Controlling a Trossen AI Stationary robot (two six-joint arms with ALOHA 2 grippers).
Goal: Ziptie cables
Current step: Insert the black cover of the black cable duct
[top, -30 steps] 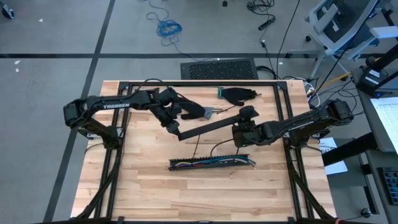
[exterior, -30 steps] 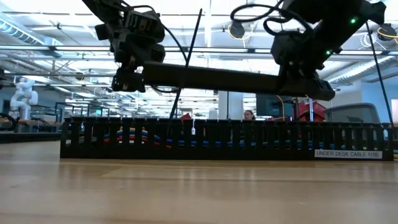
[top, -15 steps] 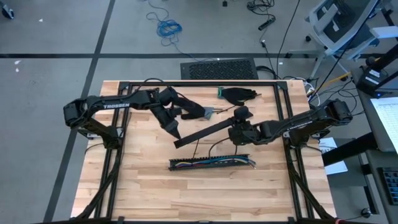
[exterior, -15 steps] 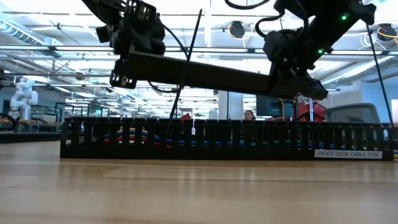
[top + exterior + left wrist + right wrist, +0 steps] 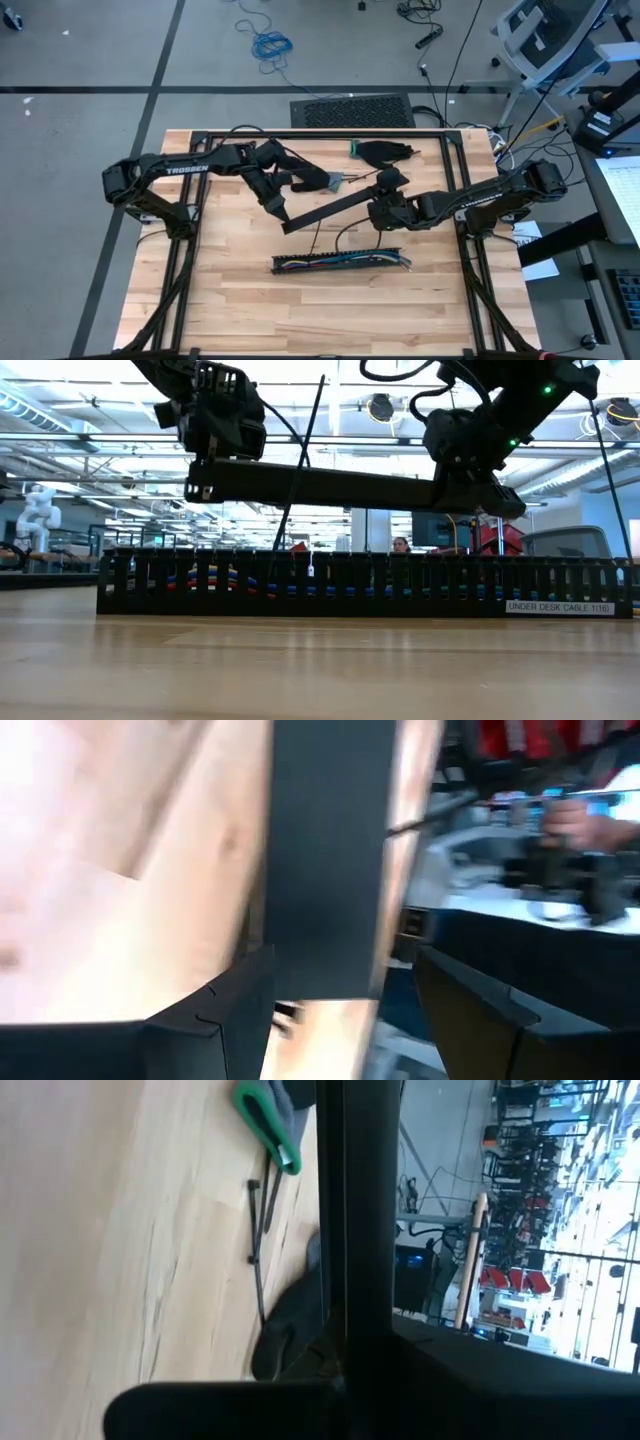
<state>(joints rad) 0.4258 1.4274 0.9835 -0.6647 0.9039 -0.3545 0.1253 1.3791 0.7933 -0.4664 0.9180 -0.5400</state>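
Two grippers at work above the wooden table [image 5: 250,310], both at one long black cover strip [image 5: 330,207] held in the air. Seen from above, lying slanted, from about 8 o'clock up to 2 o'clock, over the middle of the table.

Right gripper [image 5: 383,208] at the 2 o'clock end of this strip: fully closed, pinching the strip tight. Same strip in the right wrist view, running straight away from the fingers.

Left gripper [image 5: 281,212] at the 8 o'clock end: partly open, one finger [image 5: 215,1015] on each side of the strip. Close against the strip on one side, a clear gap on the other side in the left wrist view, so no firm grip to see there.

Below the strip, toward 6 o'clock, black slotted tray [image 5: 400,585] flat on the table, well apart from the strip in the low view. Inside the tray, along its length, the cables [image 5: 215,578]: yellow, blue and red visible through the slots.

At 12 o'clock, near the far edge of the table, green-cuffed black glove just beside a second dark glove [image 5: 388,152]. Few thin black sticks [image 5: 258,1240] close to them.
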